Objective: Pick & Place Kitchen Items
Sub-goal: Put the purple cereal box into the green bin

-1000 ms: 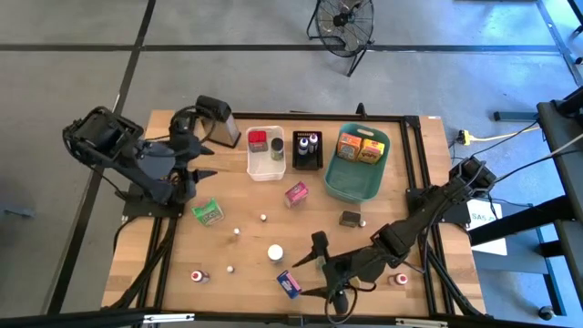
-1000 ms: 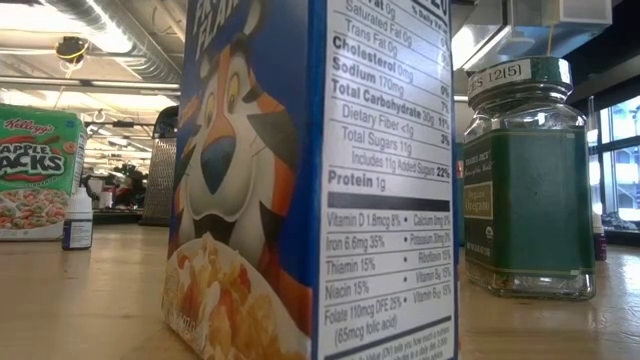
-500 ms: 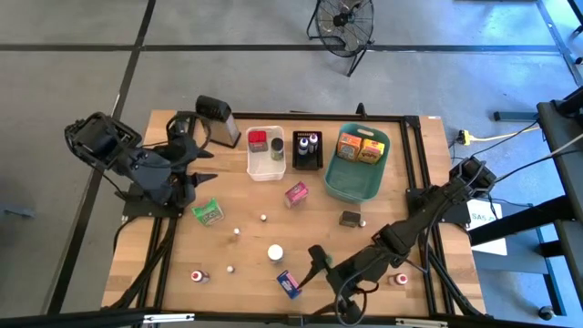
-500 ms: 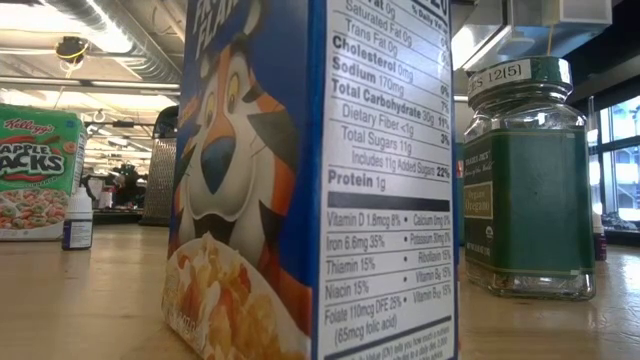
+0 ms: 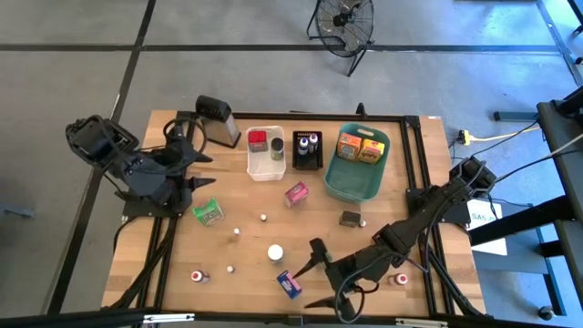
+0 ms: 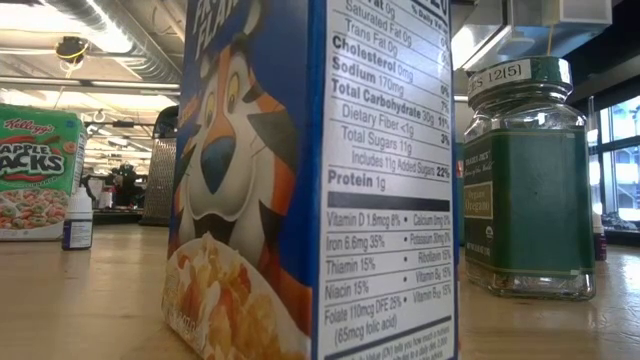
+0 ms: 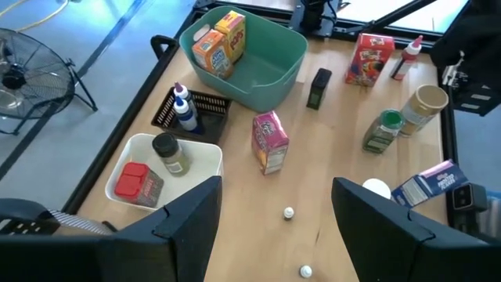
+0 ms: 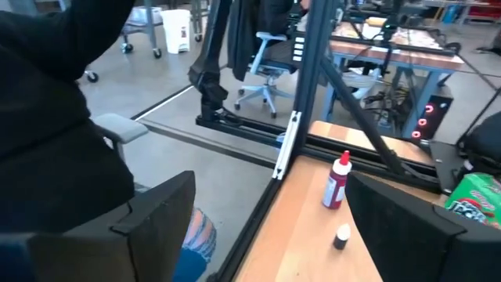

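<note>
While nothing is held, the high view shows the right gripper point(image 5: 315, 276) raised at the near edge, fingers spread wide, just beside the blue box point(image 5: 289, 283), which looks like the pick in hand. The next move calls for bringing the fingers around the box and closing. A white-capped jar point(image 5: 275, 252) sits near and could be knocked. The left gripper point(image 5: 189, 164) hangs over the far left of the table point(image 5: 246, 228), fingers apart and empty, near the grater point(image 5: 217, 120) and above the green packet point(image 5: 209, 212). Some items already lie in the white bin point(image 5: 253, 169), black tray point(image 5: 296, 162) and teal basket point(image 5: 344, 187); the pink box point(image 5: 295, 193) and small bottles remain on the wood.

At table height, the blue box point(image 6: 310, 180) fills the foreground beside a green jar point(image 6: 525, 180); no gripper shows.

Through the left wrist camera, its fingers point(image 7: 188, 227) stand apart, with the bin point(image 7: 205, 160), basket point(image 7: 286, 66) and pink box point(image 7: 269, 141) beyond.

Through the right wrist camera, its fingers point(image 8: 156, 215) stand wide apart, pointing past the table edge toward a red-capped bottle point(image 8: 337, 182); the blue box is out of sight there.
</note>
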Motion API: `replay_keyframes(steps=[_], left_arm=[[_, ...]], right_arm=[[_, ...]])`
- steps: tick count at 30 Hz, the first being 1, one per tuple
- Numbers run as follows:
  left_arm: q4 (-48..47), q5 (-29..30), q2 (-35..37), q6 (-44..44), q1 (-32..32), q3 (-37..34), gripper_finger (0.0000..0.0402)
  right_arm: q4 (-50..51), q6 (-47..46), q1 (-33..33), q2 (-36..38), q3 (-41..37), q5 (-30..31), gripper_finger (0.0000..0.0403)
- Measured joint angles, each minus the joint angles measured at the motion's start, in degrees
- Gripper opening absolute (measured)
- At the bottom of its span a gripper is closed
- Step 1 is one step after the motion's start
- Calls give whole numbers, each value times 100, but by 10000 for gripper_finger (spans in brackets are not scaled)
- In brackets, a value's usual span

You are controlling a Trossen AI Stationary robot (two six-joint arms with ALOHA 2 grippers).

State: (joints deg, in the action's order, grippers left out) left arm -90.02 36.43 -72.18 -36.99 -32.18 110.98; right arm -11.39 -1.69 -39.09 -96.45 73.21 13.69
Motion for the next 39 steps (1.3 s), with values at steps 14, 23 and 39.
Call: replay_keyframes(steps=[14,23,39], left_arm=[[1,48,-139,162,-152,0,237],[2,-191,-214,962,-93,0,237],[0,-142,72,2414,1685,2,237]], right_arm=[[378,4,61,-2,0,-21,346],[2511,-285,396,222,183,1311,346],[6752,-2045,999,936,732,1264,346]])
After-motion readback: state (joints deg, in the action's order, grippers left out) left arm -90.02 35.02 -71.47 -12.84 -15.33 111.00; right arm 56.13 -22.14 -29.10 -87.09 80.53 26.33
